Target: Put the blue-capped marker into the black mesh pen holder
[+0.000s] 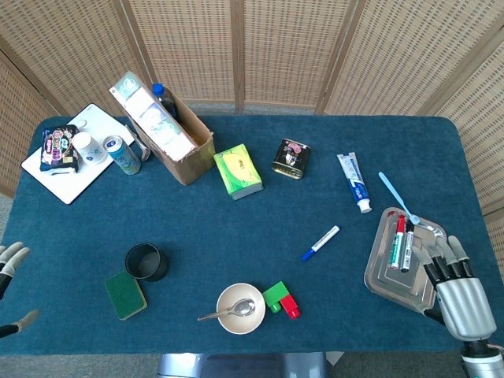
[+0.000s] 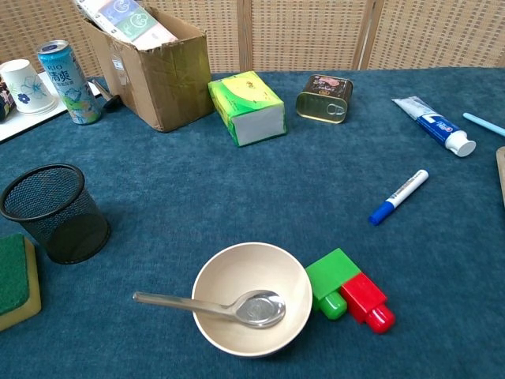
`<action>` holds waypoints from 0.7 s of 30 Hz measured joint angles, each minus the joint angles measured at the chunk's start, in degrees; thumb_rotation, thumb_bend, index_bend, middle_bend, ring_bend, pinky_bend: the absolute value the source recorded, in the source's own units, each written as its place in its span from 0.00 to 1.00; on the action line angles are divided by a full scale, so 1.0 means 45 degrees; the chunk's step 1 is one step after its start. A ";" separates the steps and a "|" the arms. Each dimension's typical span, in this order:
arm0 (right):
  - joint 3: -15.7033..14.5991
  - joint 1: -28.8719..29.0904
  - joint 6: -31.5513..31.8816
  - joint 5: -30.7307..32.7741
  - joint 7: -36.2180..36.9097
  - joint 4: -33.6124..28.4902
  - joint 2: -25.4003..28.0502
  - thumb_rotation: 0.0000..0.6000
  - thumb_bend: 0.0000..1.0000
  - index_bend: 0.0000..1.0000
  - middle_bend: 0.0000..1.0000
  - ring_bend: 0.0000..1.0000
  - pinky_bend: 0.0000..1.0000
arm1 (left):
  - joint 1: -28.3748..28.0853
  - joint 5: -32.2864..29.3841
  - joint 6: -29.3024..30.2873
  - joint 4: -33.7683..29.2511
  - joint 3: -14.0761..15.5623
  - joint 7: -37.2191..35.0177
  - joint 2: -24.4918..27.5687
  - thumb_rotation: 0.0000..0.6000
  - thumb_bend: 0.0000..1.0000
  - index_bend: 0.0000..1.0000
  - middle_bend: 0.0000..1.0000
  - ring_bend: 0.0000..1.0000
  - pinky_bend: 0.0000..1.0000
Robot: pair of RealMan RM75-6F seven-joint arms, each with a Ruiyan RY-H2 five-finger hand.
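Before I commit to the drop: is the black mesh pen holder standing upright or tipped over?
Upright. The black mesh pen holder sits on its base with its round rim facing up, and the head view looks straight down into its opening.

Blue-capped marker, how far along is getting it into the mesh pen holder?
Nothing looks done yet. The blue-capped marker lies on the table cloth, apart from the black mesh pen holder, which looks empty in the chest view. Neither robot hand holds anything: the right robot hand is over the metal tray, the left robot hand at the table edge. Grasping, carrying and dropping remain.
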 measured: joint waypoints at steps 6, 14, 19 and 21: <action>0.0057 0.0576 -0.1056 0.0002 -0.0549 -0.0043 -0.0001 1.00 0.11 0.11 0.00 0.00 0.05 | -0.0040 -0.0052 -0.0159 -0.0023 -0.0012 0.0155 -0.0046 1.00 0.06 0.05 0.00 0.00 0.11; 0.0568 0.2568 -0.3855 0.0203 -0.1714 -0.0148 -0.0193 1.00 0.08 0.12 0.00 0.00 0.08 | -0.0156 -0.0296 -0.0504 -0.0123 -0.0064 0.0519 -0.0165 1.00 0.06 0.05 0.00 0.00 0.11; 0.0903 0.3908 -0.5399 0.0475 -0.2004 0.0387 -0.0742 1.00 0.08 0.15 0.00 0.00 0.09 | -0.0197 -0.0444 -0.0623 -0.0136 -0.0096 0.0522 -0.0172 1.00 0.06 0.05 0.00 0.00 0.11; 0.0960 0.4305 -0.5840 0.0564 -0.1996 0.0763 -0.1013 1.00 0.08 0.16 0.00 0.00 0.09 | -0.0224 -0.0498 -0.0675 -0.0139 -0.0114 0.0514 -0.0171 1.00 0.06 0.05 0.00 0.00 0.11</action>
